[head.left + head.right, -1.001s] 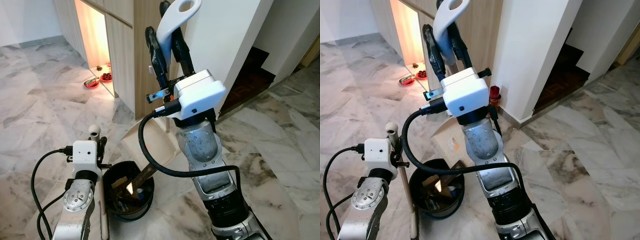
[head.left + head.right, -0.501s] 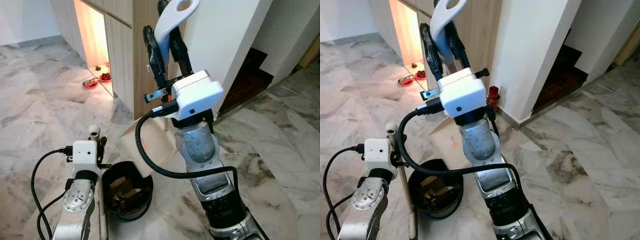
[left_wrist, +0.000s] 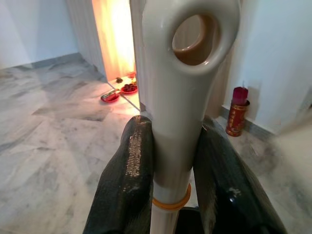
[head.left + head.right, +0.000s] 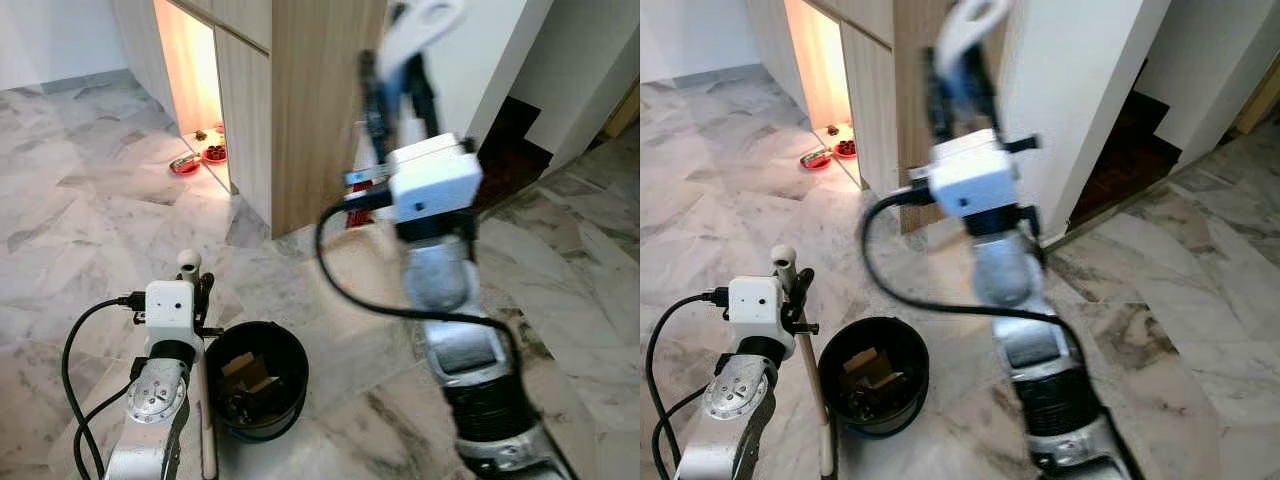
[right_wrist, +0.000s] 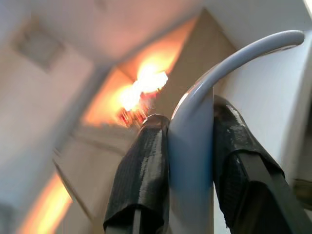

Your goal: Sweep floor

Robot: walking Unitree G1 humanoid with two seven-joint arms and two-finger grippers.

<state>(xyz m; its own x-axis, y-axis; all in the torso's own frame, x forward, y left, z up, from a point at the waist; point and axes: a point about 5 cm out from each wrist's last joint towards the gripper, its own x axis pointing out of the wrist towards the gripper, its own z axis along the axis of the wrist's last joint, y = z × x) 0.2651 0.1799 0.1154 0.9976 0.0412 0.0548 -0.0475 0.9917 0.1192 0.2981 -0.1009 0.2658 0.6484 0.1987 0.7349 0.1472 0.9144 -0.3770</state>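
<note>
1. Floor [image 4: 90, 215]: grey-veined marble all round me, running up to the wooden cabinet [image 4: 300, 110] and the white wall [image 4: 1080, 90].
2. My left gripper [image 3: 170, 161] is clenched on the cream handle [image 3: 187, 73], the one with a hole at its top. From the head views its stick [image 4: 815, 400] stands upright, just beside the black bucket [image 4: 255, 390].
3. The bucket sits on the floor in front of me, with brownish scraps inside; too small to tell what they are.
4. My right gripper [image 5: 190, 161] is raised high and grasping a white curved handle [image 5: 229, 58]. The arm and handle are blurred in the head views.
5. What hangs below that white handle I cannot tell from these views.
6. Red dishes [image 4: 195, 160] lie on the floor by the lit cabinet opening. A red can [image 3: 237, 112] stands against the wall.
7. Risk: the raised right arm is near the cabinet edge and wall, so a wide swing could knock the handle into them.
8. Risk: the stick is very near the bucket rim, so a careless stroke could tip the bucket and spill the scraps back onto the floor.
9. Risk: sweeping toward the wall could hit the can or the dishes.
</note>
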